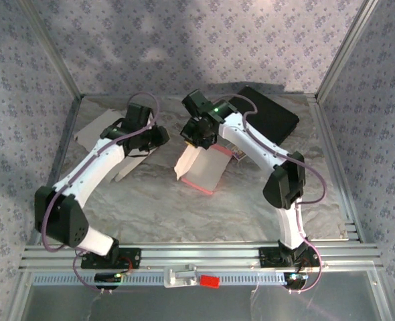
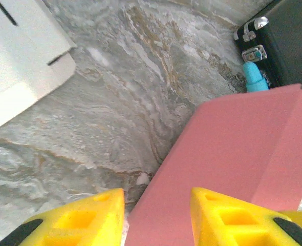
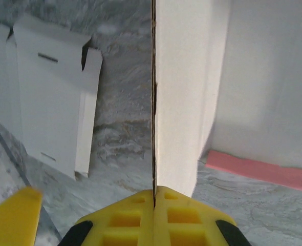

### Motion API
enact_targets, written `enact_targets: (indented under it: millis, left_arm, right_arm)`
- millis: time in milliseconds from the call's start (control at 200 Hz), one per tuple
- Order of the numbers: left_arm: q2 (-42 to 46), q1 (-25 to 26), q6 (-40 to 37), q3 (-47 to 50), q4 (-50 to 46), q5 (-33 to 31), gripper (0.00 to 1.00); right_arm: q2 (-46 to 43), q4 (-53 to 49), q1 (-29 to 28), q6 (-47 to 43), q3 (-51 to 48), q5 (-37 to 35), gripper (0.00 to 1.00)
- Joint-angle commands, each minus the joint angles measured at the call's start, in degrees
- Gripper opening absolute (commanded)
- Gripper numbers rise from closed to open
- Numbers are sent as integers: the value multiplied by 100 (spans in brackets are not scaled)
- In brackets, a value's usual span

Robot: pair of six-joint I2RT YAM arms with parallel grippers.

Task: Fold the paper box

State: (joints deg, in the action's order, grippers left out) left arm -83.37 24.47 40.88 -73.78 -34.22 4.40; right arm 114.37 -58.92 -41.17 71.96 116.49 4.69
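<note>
The paper box (image 1: 207,170) is pink outside and white inside, and stands partly raised in the middle of the table. My right gripper (image 1: 196,136) is over its far left corner. In the right wrist view that gripper (image 3: 154,192) is shut on the thin edge of an upright white flap (image 3: 184,92), and a pink edge (image 3: 258,171) lies on the table behind it. My left gripper (image 1: 159,137) hovers just left of the box. In the left wrist view it (image 2: 157,205) is open, its yellow fingers (image 2: 89,218) apart over the edge of a pink panel (image 2: 243,148).
Flat white cardboard blanks (image 1: 94,130) lie at the left, partly under the left arm, and appear in the right wrist view (image 3: 48,118). A black case (image 1: 268,114) sits at the back right, with a cyan item (image 2: 252,77) beside it. Metal frame posts border the table.
</note>
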Motion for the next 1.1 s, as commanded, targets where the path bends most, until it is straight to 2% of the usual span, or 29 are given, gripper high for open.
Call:
enact_targets:
  millis: [0,165,275,495,635,735,849,1094]
  left_arm:
    - [267,58,-475,6,-605,-409,39]
    - [493,58,-929,258,-657,-22,38]
    - [533,58,-1283,258,-896,118,38]
    - [736,58,-2038,545,-952,511,38]
    - [936,58,-2789,967,-494,857,39]
    - [834,71,-3058,1186,83,1072,40]
    - [604,131,-3372,1337,677,1285,41]
    - [-108,155,-4084,1254,1364,1172,44]
  right_arm:
    - [-502,64,-79,1726,-311,-879,0]
    - [-169,-1110,-291,3414,472,-1717,0]
    - [129,-1619,-366,4179,957,-1727,0]
    - [16,-845,-203,5468,212,-1412,0]
    - [37,-850,-38,5331,184,-1340,0]
    - [26,-550,71,5063,-11,-1266,0]
    - [7,-272,187,4542,-167,-994,9]
    - [-258,-78,526,3083,-390,-594,18]
